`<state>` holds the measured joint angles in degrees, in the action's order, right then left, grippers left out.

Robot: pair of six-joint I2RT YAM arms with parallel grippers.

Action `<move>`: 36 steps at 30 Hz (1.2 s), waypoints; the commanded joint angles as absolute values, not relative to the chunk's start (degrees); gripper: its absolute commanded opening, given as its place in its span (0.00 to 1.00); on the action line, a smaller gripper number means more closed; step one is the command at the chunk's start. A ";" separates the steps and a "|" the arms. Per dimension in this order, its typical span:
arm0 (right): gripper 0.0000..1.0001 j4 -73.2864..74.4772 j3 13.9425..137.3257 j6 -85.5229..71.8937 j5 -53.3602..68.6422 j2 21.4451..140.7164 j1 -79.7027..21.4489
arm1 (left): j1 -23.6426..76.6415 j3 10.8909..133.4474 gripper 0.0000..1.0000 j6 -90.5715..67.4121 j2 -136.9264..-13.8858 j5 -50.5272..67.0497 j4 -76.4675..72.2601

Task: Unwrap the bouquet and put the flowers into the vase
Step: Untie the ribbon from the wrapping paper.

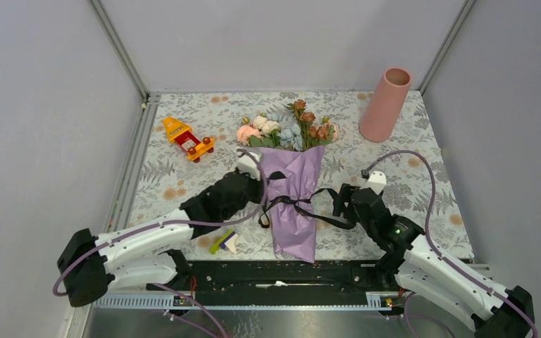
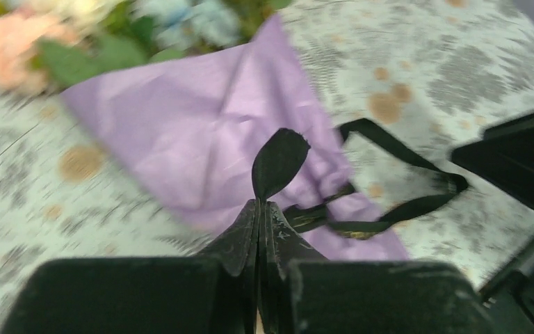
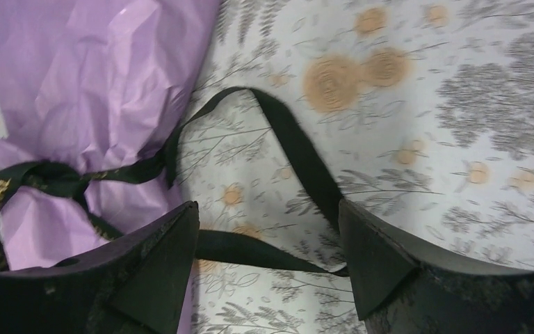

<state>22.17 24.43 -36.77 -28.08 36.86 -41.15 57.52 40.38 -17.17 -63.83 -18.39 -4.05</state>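
The bouquet [image 1: 294, 211] lies in the middle of the table, wrapped in crinkled purple paper [image 2: 195, 132], with a black ribbon [image 1: 297, 205] tied round it. The flowers [image 1: 289, 128], in pink, cream, pale blue and rust, stick out of its far end. My left gripper [image 2: 259, 209] is shut on a loose end of the ribbon [image 2: 278, 161] at the bouquet's left side. On the right, my right gripper [image 3: 268, 236] stands open low over the cloth, with a ribbon loop [image 3: 299, 156] lying between its fingers. The salmon pink vase [image 1: 386, 104] stands upright at the back right.
A yellow and red toy [image 1: 189, 139] lies at the back left. A small green, purple and white object [image 1: 224, 241] sits near the front edge, left of the bouquet. A black rail [image 1: 282, 276] runs along the near edge. Grey walls close in three sides.
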 commanded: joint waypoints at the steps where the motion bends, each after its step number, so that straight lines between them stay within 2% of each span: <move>1: 0.79 14.17 27.08 -30.35 -16.72 40.84 -40.96 | 48.61 33.34 0.00 -26.14 -54.80 -19.07 2.03; 6: 0.78 10.17 27.58 -28.20 -10.06 44.83 -40.99 | 38.96 27.81 0.00 -33.29 -40.95 -17.95 10.75; 11: 0.78 7.58 28.47 -27.41 -5.34 48.59 -40.96 | 36.23 26.57 0.05 -36.21 -30.53 -22.98 20.69; 15: 0.77 6.13 28.61 -26.71 -1.76 50.75 -41.09 | 34.73 27.22 0.08 -36.25 -28.72 -28.09 27.86; 20: 0.76 4.30 27.93 -26.37 4.55 51.82 -41.24 | 33.67 28.42 0.03 -37.17 -30.03 -27.27 28.82; 26: 0.77 0.65 25.58 -25.95 9.55 53.93 -41.80 | 33.66 34.04 0.03 -34.58 -30.71 -17.07 20.41; 32: 0.77 0.59 25.08 -24.70 8.78 57.62 -42.03 | 33.63 49.52 0.00 -29.16 -42.29 0.14 13.31; 34: 0.73 0.59 24.94 -24.78 8.94 58.27 -42.24 | 33.70 53.84 0.00 -28.75 -46.46 6.56 10.15; 36: 0.66 1.00 24.88 -24.99 9.18 58.81 -42.62 | 33.75 56.80 0.00 -29.20 -50.07 12.11 5.60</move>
<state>2.59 25.04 -25.89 7.27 58.15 -41.65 33.89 50.11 -31.29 -44.45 -3.68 17.43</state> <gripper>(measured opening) 0.715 0.010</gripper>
